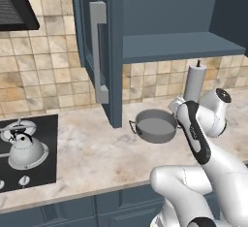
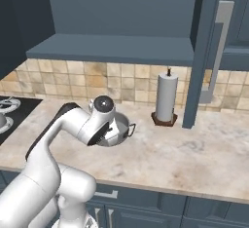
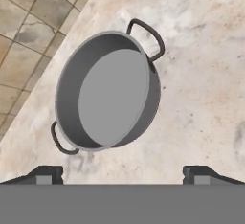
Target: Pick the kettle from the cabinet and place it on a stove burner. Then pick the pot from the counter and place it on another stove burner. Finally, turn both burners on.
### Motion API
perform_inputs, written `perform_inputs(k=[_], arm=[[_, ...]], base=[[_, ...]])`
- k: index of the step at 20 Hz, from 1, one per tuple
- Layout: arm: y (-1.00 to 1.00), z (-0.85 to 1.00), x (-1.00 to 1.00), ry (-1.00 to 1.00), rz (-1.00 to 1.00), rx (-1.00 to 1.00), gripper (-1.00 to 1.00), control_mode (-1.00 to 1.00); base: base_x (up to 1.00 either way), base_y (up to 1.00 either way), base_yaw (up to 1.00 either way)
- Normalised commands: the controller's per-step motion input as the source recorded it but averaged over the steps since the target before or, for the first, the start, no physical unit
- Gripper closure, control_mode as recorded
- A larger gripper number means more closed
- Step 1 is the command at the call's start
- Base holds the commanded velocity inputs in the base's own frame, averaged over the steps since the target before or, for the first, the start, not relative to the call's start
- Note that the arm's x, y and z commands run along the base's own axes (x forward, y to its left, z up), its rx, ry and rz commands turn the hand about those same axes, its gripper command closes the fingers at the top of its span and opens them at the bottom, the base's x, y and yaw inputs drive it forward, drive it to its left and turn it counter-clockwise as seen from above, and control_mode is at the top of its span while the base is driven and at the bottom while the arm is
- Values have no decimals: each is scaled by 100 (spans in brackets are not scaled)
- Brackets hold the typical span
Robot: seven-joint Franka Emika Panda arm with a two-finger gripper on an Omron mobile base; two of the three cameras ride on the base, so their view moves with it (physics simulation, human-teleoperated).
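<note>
Marbled counter; pot on it; tiled backsplash behind.

The arm rises from its white base, elbow bent, forearm reaching forward over the counter, with the wrist turned so the hand points downward. In the right base view the arm leans forward, and its dark-capped wrist joint is the highest part. In the hand view the gripper has its jaws spread wide, the two dark fingertips far apart at the bottom, nothing between them. It hovers, touching nothing.
</note>
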Motion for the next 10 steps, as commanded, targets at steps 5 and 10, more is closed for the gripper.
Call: perform_inputs(k=[5,10], arm=[[0,-21,32,0,0,-4,-100,-100],[0,-18,19,1,0,-3,-100,-100]], base=[[0,0,0],[0,0,0]])
